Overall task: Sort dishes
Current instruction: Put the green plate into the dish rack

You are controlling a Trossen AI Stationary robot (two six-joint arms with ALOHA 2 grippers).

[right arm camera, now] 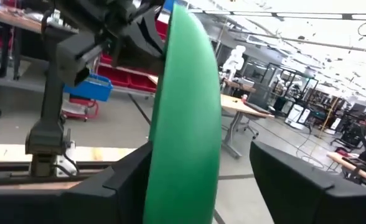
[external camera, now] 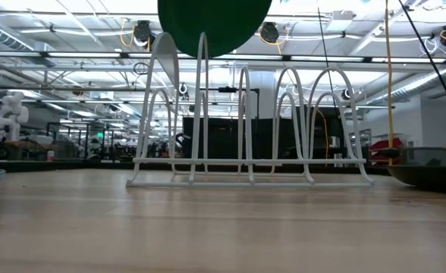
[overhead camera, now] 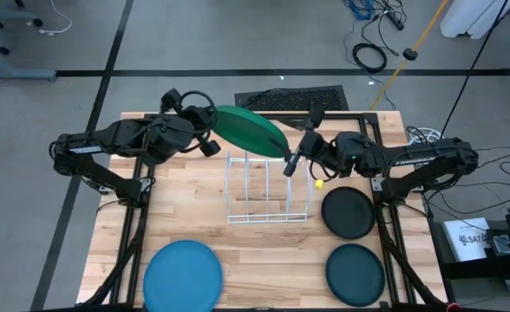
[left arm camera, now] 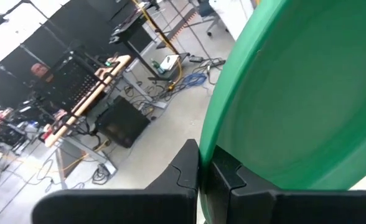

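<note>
The large green plate [overhead camera: 251, 130] is held on edge above the far end of the white wire rack [overhead camera: 268, 186]; in the low view the plate [external camera: 214, 26] hangs clear over the rack's hoops [external camera: 246, 129]. My left gripper [overhead camera: 208, 144] is shut on the plate's left rim. My right gripper [overhead camera: 290, 163] is open at the plate's right rim, one finger on each side of it [right arm camera: 183, 124]. The light blue plate [overhead camera: 182, 276], the black plate [overhead camera: 349, 212] and the dark teal plate [overhead camera: 356, 273] lie flat on the table. My left gripper pinches the green plate's rim [left arm camera: 215, 140] between its two fingers, coming roughly level from the table's left. The plate stands on edge, somewhat tilted, lifted clear of the rack and the table. My right gripper has one finger [right arm camera: 130, 177] close against the plate's face, the other finger [right arm camera: 295, 180] apart from it; I cannot tell whether it touches.
The rack stands in the middle of the wooden table [overhead camera: 177, 208]. A black mat [overhead camera: 290, 98] lies behind the table's far edge. Cables lie on the floor and a yellow cord hangs down beyond the table.
</note>
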